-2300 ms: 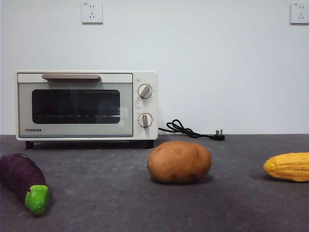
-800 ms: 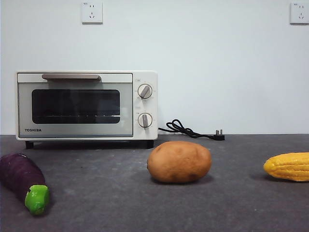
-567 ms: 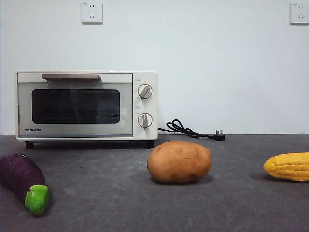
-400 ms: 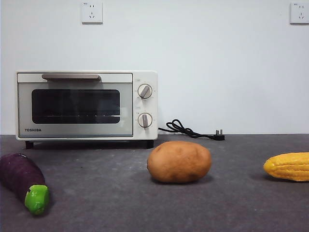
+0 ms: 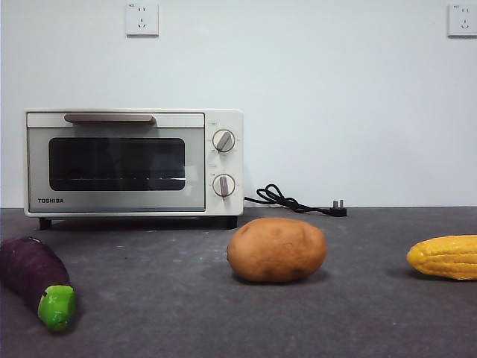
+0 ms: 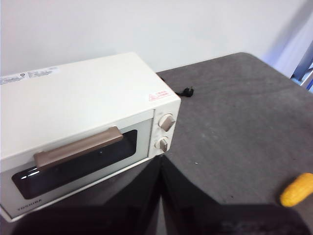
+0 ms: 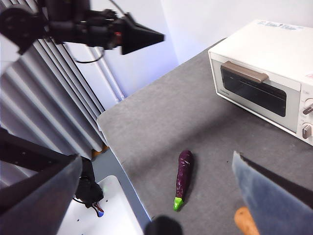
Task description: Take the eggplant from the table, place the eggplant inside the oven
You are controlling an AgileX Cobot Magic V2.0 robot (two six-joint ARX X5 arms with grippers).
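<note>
A plain white wall (image 5: 335,97) is running behind the worktop (image 5: 186,313), evenly lit and casting no hard shadows. Two white sockets are sitting high on it, one (image 5: 141,19) toward the left, the other (image 5: 462,20) at the right edge. A black cord with plug (image 5: 294,201) is lying along the worktop's back edge. In the right wrist view, grey ribbed panelling (image 7: 58,103) is standing beyond the worktop's side edge, and pale floor (image 7: 115,215) is showing below its corner.

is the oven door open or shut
Shut: the oven door sits flush with its front, handle up top, in all three views.
</note>
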